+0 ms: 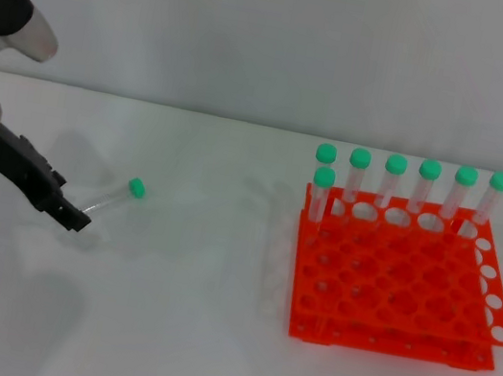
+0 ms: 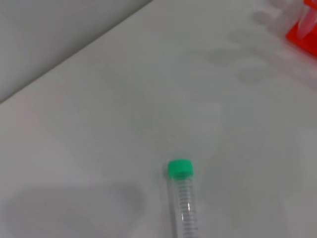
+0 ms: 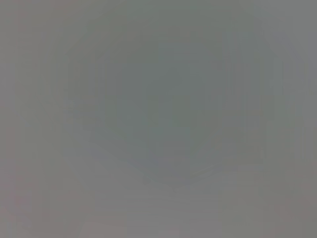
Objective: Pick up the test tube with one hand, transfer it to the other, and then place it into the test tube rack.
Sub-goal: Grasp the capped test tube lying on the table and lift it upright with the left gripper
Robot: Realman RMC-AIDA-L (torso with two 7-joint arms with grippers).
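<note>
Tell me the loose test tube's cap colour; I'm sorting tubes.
Green, clearest in the left wrist view: test tube cap.

bare table (image 1: 187, 333) — capped tubes (image 1: 408, 182) in mostly empty rack (image 1: 399, 292)

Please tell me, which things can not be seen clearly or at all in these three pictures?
- Right gripper: absent from the head view; the right wrist view shows only flat grey.
- Left gripper: in the head view its tip meets the test tube, but grip and finger state are unclear; the left wrist view shows no fingers.
- Test tube: lower end cut off by the left wrist view's edge.
- Rack: only an orange corner in the left wrist view.
</note>
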